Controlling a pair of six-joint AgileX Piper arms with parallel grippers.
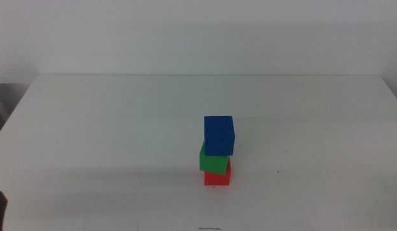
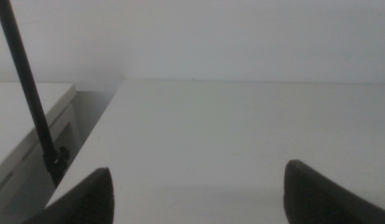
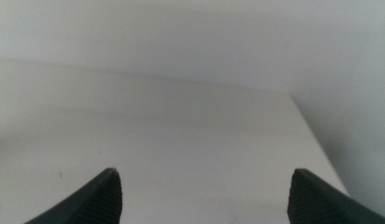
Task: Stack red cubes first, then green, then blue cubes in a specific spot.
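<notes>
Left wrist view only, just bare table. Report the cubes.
Observer: One stack on the table: red at the bottom, green on it, blue on top.
Operator: Say how square it is.
Observer: Not quite; blue sits slightly off green, toward the right arm's side.
Operator: Place my left gripper.
Observer: Left gripper is by the middle view's bottom left corner, well clear of the stack.
Operator: Give me the right gripper.
Observer: Right gripper is open over bare table, outside the middle view.

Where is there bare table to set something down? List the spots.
Bare white table lies left of the red cube, green cube and blue cube stack, right of it, and behind it towards the wall. Only the stack's footprint is taken.
</notes>
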